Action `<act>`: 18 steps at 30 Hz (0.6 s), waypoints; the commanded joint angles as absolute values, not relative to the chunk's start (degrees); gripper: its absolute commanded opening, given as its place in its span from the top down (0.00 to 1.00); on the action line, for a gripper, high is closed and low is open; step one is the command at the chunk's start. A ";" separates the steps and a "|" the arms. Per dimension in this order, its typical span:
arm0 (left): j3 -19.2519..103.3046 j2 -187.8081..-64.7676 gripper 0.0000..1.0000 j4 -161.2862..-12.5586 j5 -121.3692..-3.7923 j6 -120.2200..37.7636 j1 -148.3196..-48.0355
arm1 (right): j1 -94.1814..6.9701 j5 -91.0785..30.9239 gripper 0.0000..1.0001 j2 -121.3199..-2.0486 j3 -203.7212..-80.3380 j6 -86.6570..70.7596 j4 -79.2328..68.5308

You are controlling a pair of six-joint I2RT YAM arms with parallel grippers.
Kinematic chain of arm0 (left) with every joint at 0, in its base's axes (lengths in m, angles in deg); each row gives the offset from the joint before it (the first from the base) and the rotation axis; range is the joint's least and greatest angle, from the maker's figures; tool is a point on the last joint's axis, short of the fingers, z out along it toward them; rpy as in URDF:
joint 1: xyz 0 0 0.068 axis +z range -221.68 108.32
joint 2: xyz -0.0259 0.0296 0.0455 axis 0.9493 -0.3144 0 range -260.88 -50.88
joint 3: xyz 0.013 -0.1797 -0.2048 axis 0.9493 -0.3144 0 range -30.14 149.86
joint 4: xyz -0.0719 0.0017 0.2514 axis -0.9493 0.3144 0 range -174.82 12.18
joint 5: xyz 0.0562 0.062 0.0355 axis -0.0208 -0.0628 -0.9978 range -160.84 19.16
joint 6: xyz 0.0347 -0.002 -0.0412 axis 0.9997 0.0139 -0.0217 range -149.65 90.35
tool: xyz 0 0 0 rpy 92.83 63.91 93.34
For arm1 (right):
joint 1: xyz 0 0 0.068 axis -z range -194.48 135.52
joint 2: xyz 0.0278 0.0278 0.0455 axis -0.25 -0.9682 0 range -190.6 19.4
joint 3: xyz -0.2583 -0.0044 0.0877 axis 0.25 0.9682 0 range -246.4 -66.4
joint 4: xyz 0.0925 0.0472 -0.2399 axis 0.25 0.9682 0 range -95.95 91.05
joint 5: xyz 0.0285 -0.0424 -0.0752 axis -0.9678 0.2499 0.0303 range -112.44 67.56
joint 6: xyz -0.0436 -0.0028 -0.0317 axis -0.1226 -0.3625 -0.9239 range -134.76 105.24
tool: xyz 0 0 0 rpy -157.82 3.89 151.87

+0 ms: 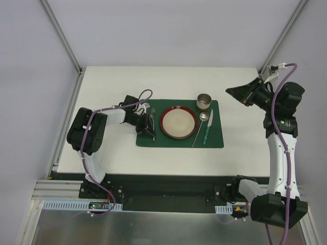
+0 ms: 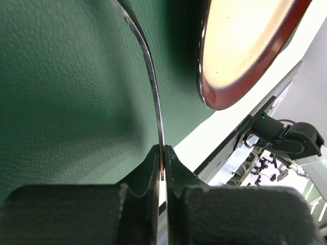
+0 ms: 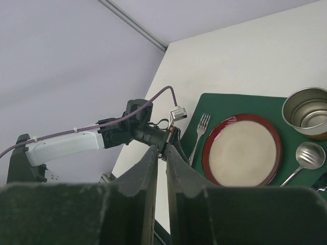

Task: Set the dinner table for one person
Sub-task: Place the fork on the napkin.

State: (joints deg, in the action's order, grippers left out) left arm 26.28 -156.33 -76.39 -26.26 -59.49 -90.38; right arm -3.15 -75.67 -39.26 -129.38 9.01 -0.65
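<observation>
The setting looks nearly complete. On the white table (image 1: 107, 84), the green placemat (image 1: 173, 144) sits at the centre of the overhead frame. It carries a red-rimmed plate (image 1: 179, 122) in its middle and a metal cup (image 1: 204, 102) at its upper right. A spoon (image 1: 199, 131) and a teal-handled knife (image 1: 206, 133) lie side by side to the right of the plate.

The fork (image 2: 153, 87) is the piece in hand. The left end effector (image 2: 163, 159) is pressed together on its thin handle, with the tines pointing toward the top of the overhead frame. The fork lies over the strip of mat left of the plate. Whether it has fully touched down cannot be told from these views. What appears left is to let it go and draw the arm away.

The right end effector (image 3: 162, 153) is nearly closed, with a thin slit showing between its fingers and nothing held. It hangs raised at the right of the overhead frame, well apart from the setting.

Room is tight around the fork. Its strip is narrow, with the plate's rim just beside it on one side and the mat's left edge near on the other. Beyond that edge, bare table runs out to the metal rail (image 1: 66, 122) at the left of the frame. A retreat in that direction looks the freest path.
</observation>
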 commanded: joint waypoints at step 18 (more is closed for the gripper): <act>36.65 -165.93 1.00 -69.18 -21.27 -52.94 -91.19 | -2.00 -77.19 0.87 -38.52 -128.89 10.55 -5.60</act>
